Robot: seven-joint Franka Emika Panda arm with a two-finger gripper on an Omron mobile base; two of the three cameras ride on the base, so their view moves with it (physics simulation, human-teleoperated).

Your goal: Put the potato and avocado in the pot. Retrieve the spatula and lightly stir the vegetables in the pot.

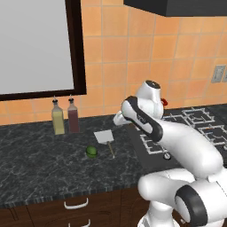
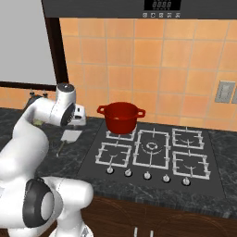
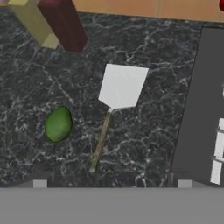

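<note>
On the far left of the dark stone counter (image 1: 40,150) stand two bottles side by side near the tiled wall: a yellow bottle (image 1: 58,119) and, just to its right, a dark red bottle (image 1: 73,117). No words can be read on them. In front of them, a bit to the right, the avocado (image 1: 91,151) lies alone on the counter, a small green ball. Just beside it on the right lies the spatula (image 1: 105,139), flat on the stone, with its pale square blade toward the wall and its thin tan handle pointing to the counter's front edge. The two are near but not touching. Above this spot hangs the gripper (image 3: 112,186); its two fingers stand wide apart and hold nothing. Next comes the black stove (image 2: 152,152) with five burners and a row of small knobs. The pot (image 2: 121,117), red and shiny, sits on the stove's back left burner. High above it, a panel has a small display, too tiny to read.
</note>
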